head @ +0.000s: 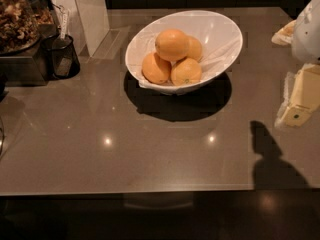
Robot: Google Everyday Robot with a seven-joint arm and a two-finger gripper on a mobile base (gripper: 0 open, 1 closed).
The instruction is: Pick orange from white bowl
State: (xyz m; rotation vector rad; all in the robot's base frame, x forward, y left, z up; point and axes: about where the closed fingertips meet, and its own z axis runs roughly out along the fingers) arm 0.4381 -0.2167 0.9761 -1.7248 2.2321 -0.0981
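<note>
The white bowl (220, 31) stands at the back middle of the brown counter, its slanted rim lower toward me. Several oranges are piled in it. The biggest orange (171, 44) sits on top of the pile, with one orange at its lower left (155, 68), one in front (186, 72) and one behind at the right (195, 48). My gripper (299, 98) hangs at the right edge of the view, above the counter and well to the right of the bowl, touching nothing. Part of it is cut off by the frame.
A small black cup (64, 58) stands at the back left beside a container of nuts (17, 19). A white pillar (92, 14) rises behind them. The counter's front edge (150, 190) runs across the bottom. The gripper's shadow (270, 156) falls on the counter's right front.
</note>
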